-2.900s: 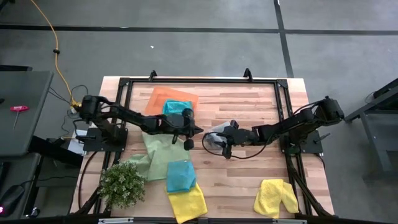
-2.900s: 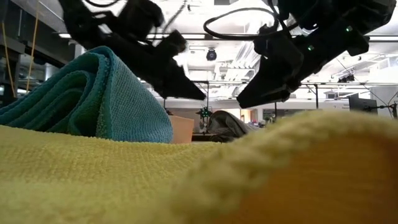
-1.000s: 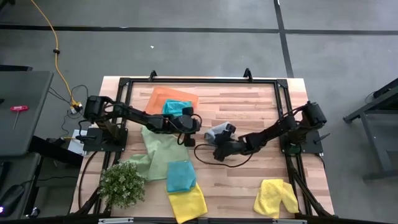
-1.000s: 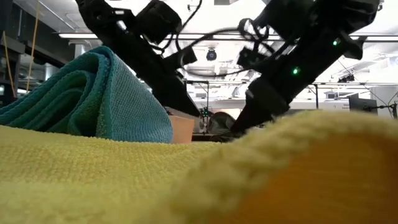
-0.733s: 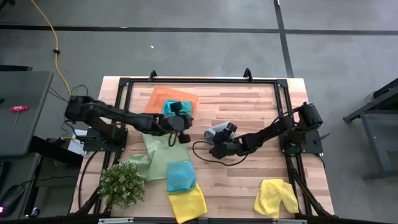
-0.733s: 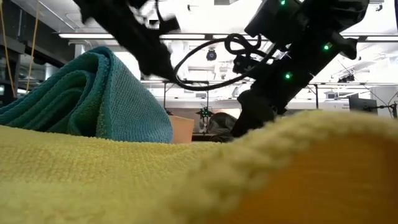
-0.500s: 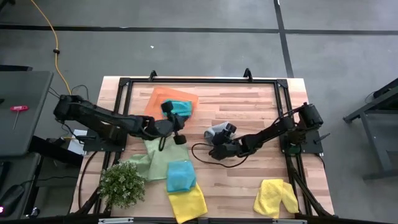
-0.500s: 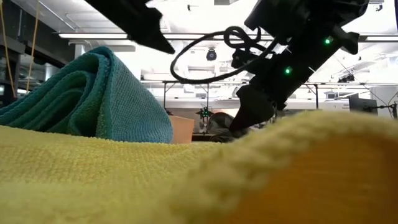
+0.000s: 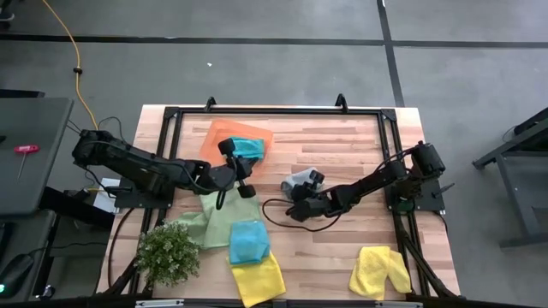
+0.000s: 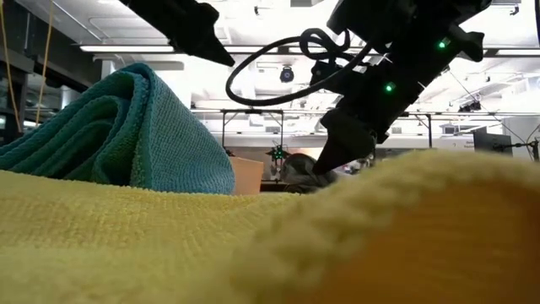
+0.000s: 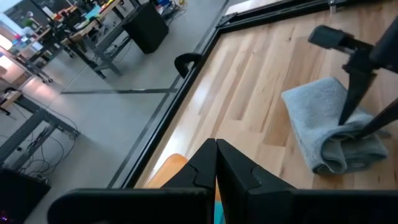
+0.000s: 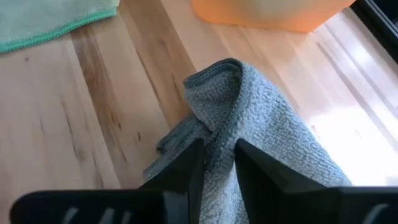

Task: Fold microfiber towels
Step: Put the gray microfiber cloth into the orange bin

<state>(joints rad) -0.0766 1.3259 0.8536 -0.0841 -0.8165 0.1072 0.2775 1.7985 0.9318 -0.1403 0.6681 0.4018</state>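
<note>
Nearest you, along the bench's point(image 9: 342, 257) front edge, one yellow towel point(image 9: 258, 277) is lying under a folded teal towel point(image 9: 248, 241), and a second yellow towel point(image 9: 378, 271) is sitting well apart at the right front corner. Just behind, the light green towel point(image 9: 218, 214) is spreading flat beside the plant point(image 9: 169, 254). At mid-bench your right pincer point(image 12: 217, 163) is pinching a fold of the grey towel point(image 12: 261, 134), its fingers point(image 12: 186, 174) standing narrow with the cloth between them. Your left pincer point(image 11: 216, 163) is hovering with its fingers pressed together, empty, over the orange tray point(image 9: 218, 137), where the other teal towel point(image 9: 250, 147) is resting.
</note>
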